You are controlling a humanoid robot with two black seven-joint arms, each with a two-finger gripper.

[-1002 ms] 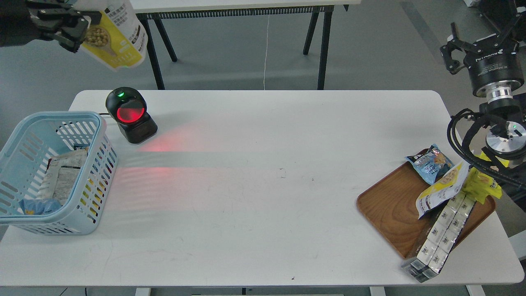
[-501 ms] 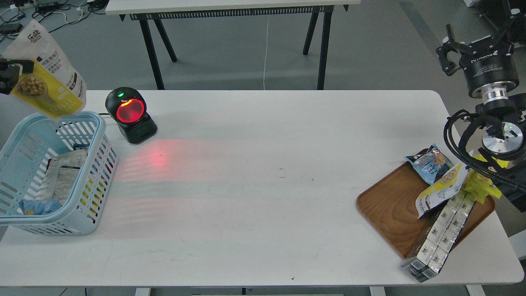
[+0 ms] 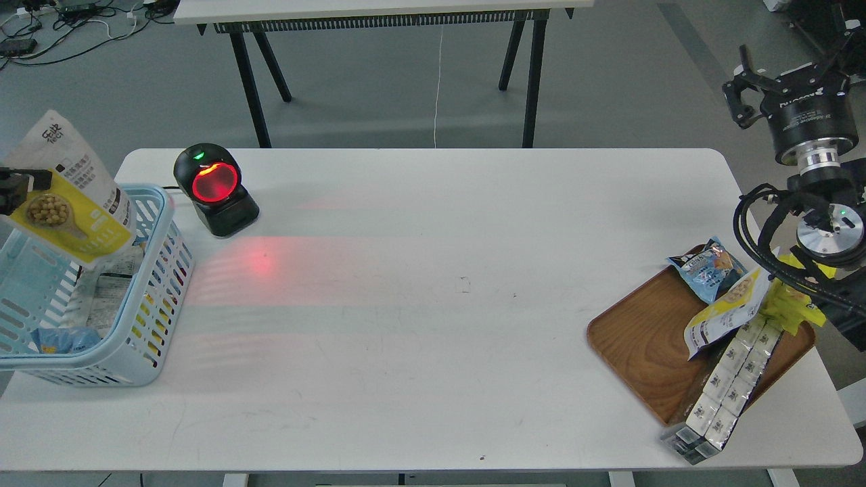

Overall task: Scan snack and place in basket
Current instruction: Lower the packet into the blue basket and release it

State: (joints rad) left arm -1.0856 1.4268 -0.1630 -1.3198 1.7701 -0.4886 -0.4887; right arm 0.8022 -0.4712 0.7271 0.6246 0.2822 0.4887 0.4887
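The snack (image 3: 71, 196), a yellow and grey-white pouch with a round picture of beige balls, hangs tilted over the far left part of the light blue basket (image 3: 159, 284). My left gripper (image 3: 17, 186) is at the left edge of the view, mostly cut off, and is shut on the pouch's left side. The pouch's lower edge is below the basket's rim. My right gripper (image 3: 744, 88) is raised at the far right, off the table, open and empty.
A black barcode scanner (image 3: 213, 189) with a red glowing window stands right of the basket. A brown wooden tray (image 3: 643, 338) at the right holds a blue snack bag, another yellow pouch, a yellow packet and a long white pack. The basket holds other packets.
My left gripper carried the pouch from high above the scanner to the left and down, partly into the basket. The right arm shifted only slightly.
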